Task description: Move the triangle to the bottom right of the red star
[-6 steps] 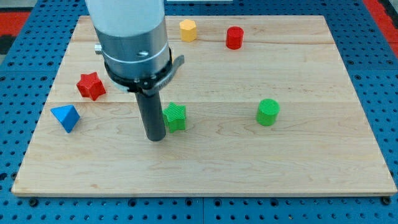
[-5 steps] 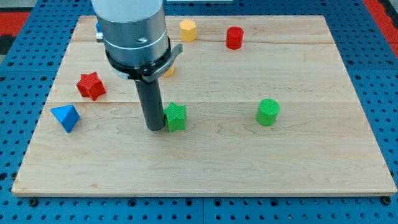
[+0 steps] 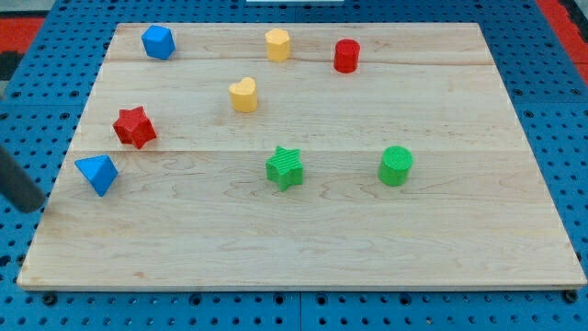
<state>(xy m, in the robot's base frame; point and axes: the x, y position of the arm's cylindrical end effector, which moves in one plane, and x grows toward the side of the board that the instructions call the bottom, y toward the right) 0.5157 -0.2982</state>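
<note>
A blue triangle block (image 3: 96, 173) lies near the board's left edge, below and left of the red star (image 3: 134, 126). My rod comes in from the view's left edge, and my tip (image 3: 34, 206) rests just off the board's left side, left of and slightly below the blue triangle, a short gap apart from it.
A green star (image 3: 285, 167) and a green cylinder (image 3: 396, 165) sit mid-board. A yellow heart (image 3: 243, 94), a yellow hexagon (image 3: 277, 44), a red cylinder (image 3: 346, 55) and a blue hexagonal block (image 3: 157, 41) lie toward the top of the wooden board (image 3: 303, 248).
The arm has swung away from the green star to the view's left edge. The green star has shifted a little to the right. The yellow heart and the blue hexagonal block are now uncovered.
</note>
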